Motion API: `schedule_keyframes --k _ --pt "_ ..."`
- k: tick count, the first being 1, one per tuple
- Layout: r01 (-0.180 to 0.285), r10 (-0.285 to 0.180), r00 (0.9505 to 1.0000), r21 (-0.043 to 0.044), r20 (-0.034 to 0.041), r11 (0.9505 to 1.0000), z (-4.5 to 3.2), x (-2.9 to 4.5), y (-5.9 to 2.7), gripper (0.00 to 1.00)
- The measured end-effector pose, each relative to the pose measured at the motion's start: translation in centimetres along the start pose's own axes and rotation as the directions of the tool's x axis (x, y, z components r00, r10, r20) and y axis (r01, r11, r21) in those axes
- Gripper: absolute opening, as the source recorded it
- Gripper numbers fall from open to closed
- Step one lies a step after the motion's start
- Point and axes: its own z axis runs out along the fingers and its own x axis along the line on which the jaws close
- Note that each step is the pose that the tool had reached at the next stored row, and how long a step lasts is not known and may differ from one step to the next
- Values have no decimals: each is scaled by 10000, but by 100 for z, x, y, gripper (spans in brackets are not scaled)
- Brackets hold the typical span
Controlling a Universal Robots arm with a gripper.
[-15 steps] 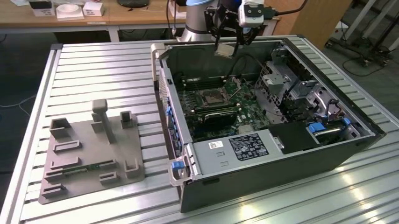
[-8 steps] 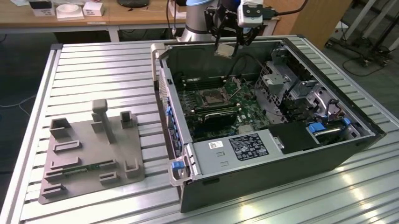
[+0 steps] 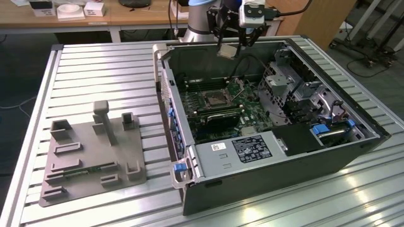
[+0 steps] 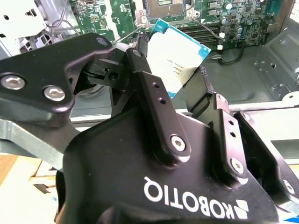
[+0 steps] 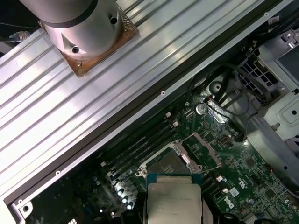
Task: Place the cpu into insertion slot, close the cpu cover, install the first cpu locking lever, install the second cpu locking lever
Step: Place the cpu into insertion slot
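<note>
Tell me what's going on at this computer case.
The arm's gripper is shut on the cpu, holding it in the air above the open computer case. Below it on the green motherboard lies the insertion slot, its dark centre showing; the cpu is not yet placed in it.

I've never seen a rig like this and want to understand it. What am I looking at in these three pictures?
A robot arm works over an open computer case lying on a slatted metal table. The exterior view looks on from off the arm; both wrist views ride on the arm. Its gripper is clamped on the cpu, a small square chip, held in the air above the green motherboard, not yet in the insertion slot. A grey fixture lies on the table beside the case.
</note>
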Motion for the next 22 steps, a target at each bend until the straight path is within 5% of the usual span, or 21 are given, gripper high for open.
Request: schedule_keyframes --k 22 --pt "-314 314 9995 -7 28 9995 2 17 -14 54"
